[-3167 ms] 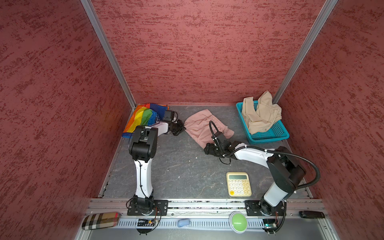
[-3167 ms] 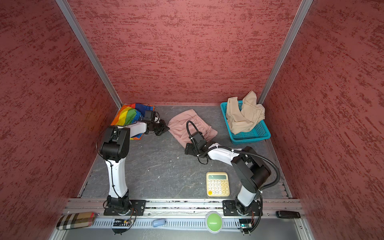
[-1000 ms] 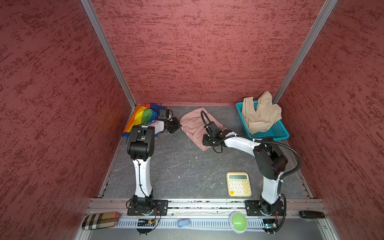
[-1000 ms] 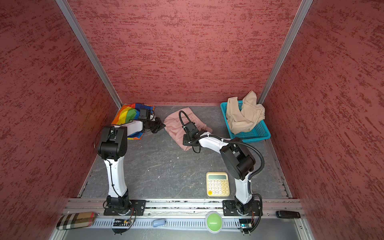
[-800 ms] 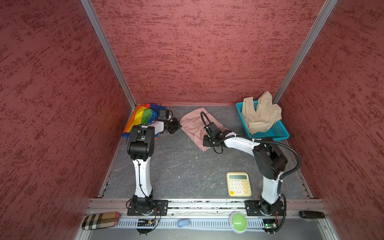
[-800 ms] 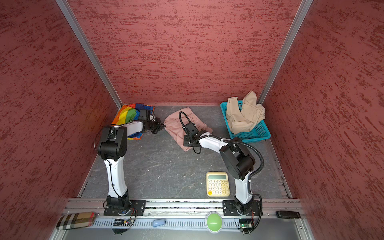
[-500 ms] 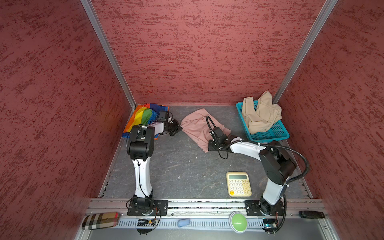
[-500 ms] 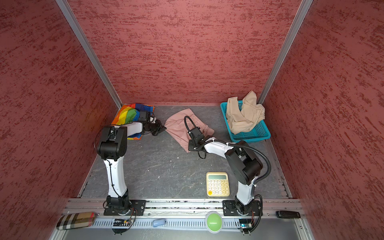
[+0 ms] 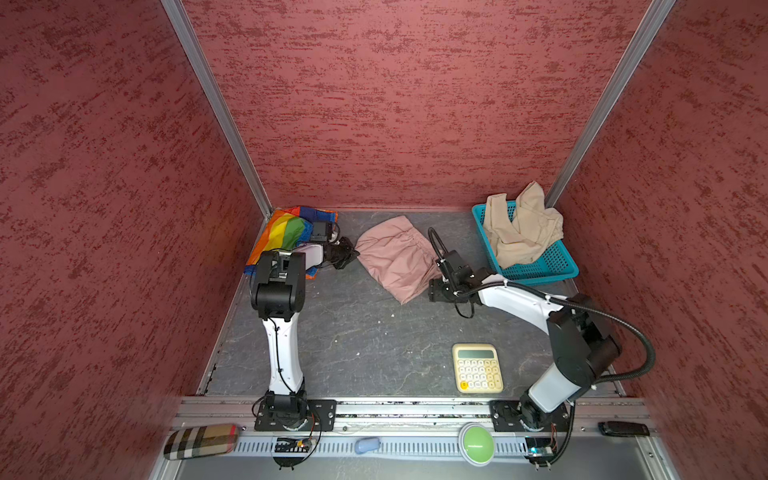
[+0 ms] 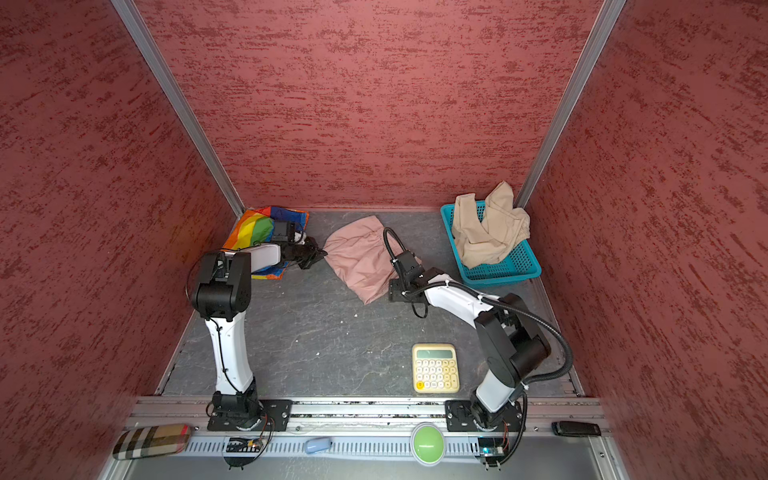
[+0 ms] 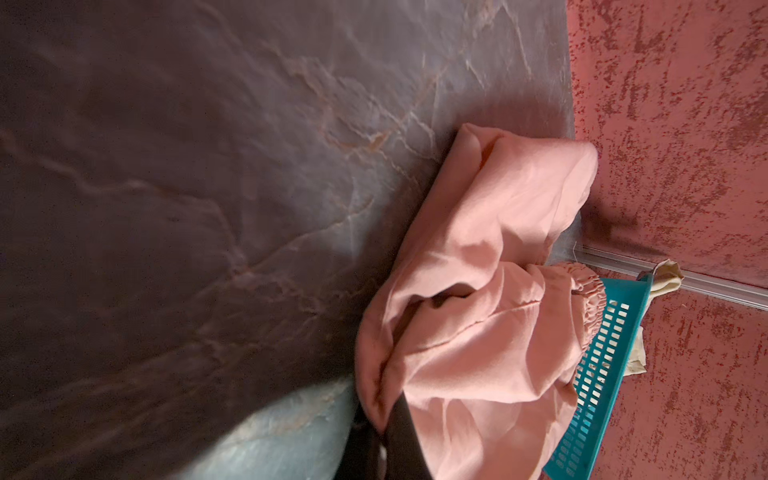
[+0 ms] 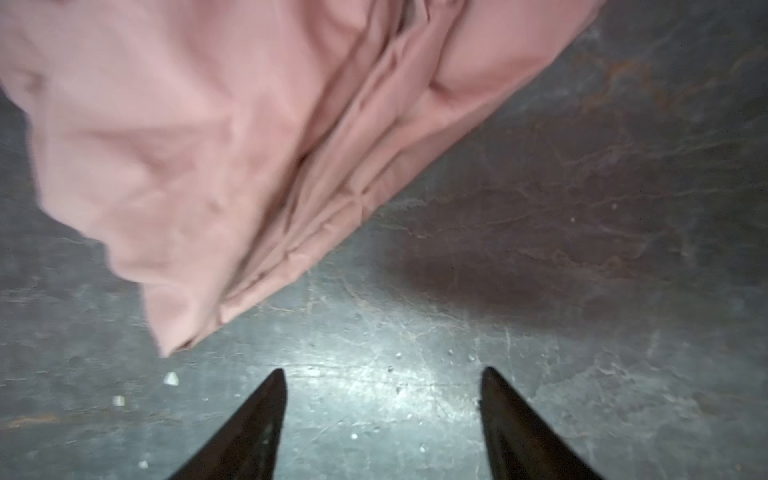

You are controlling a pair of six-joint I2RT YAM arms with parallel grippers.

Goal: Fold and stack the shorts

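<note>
Pink shorts (image 9: 395, 257) released on the right
The right gripper (image 12: 382, 374) is now spread and drawn clear; the shorts lie at the table's (image 9: 353, 340) back, a corner pinched by the left gripper (image 9: 348, 254); stacking is judged still ahead.

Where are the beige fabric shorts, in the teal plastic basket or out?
In: the beige fabric shorts sit heaped inside the teal plastic basket.
</note>
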